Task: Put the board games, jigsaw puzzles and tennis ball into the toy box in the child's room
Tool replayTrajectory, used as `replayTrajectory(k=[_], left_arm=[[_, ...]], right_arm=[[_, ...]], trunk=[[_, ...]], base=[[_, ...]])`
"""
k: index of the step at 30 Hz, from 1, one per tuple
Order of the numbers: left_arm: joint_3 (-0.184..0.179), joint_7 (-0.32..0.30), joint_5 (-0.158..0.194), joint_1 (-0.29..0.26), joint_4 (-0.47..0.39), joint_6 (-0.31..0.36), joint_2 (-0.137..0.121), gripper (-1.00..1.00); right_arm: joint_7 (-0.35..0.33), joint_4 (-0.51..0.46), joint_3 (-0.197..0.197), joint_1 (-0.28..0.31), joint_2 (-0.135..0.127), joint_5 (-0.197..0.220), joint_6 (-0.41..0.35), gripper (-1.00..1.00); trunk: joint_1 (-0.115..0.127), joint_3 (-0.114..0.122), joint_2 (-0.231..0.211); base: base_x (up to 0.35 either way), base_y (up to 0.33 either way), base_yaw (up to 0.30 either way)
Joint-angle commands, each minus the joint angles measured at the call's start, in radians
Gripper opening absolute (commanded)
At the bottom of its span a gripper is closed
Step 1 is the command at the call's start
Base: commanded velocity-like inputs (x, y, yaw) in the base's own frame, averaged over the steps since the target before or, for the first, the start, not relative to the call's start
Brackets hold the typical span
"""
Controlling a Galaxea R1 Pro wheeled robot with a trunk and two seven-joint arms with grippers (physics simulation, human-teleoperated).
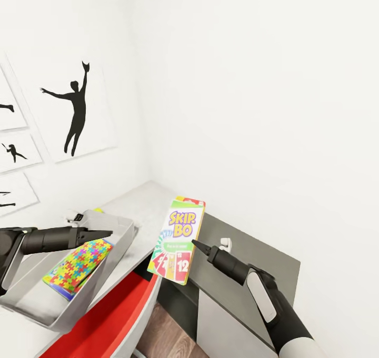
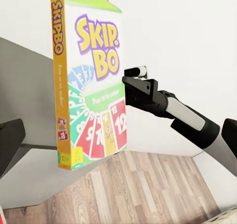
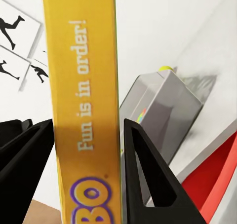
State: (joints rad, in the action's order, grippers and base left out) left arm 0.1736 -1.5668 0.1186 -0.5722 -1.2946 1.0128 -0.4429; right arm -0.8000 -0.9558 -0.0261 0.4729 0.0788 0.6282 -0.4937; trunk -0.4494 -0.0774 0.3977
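So our right jaws [image 1: 196, 244] are clamped on the yellow edge of the green-white-red Skip-Bo card box [image 1: 176, 240], upright in the air off the pale grey tabletop's [image 1: 152, 197] front edge. Left jaws [image 1: 108, 234] over the light-grey toy bin [image 1: 113, 242] holding a jigsaw-patterned flat box [image 1: 79, 267]; can't tell their opening

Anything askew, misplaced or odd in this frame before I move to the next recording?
Yes: the toy box sits flat on the table, under the left end effector, with a jigsaw puzzle lying inside. The Skip-Bo box hangs upright in mid-air, pinched on its edge by the right end effector.
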Motion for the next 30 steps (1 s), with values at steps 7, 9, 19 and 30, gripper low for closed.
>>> replayTrajectory(k=[7,9,19,30], left_arm=[[0.000,-0.004,-0.002,0.000,0.000,0.011,0.000,1.00],[0.000,-0.004,-0.002,0.000,0.000,0.011,0.000,1.00],[0.001,-0.004,-0.002,0.000,0.001,0.010,-0.002,1.00],[0.001,-0.004,-0.002,0.000,0.003,0.011,-0.010,1.00]], right_arm=[[0.001,0.000,0.000,0.001,-0.002,0.008,-0.008,-1.00],[0.001,0.000,0.000,0.001,-0.002,0.008,-0.008,-1.00],[0.002,0.000,0.001,0.001,0.002,0.009,-0.012,-1.00],[0.299,0.006,-0.050,0.148,0.019,0.021,-0.141,-1.00]], trunk=[[-0.001,-0.002,0.002],[-0.001,-0.002,0.002],[-0.001,-0.001,0.002],[-0.001,-0.001,0.002]], base=[[0.000,0.006,0.000],[0.000,0.089,0.000],[-0.028,0.062,0.121],[-0.037,0.020,0.072]])
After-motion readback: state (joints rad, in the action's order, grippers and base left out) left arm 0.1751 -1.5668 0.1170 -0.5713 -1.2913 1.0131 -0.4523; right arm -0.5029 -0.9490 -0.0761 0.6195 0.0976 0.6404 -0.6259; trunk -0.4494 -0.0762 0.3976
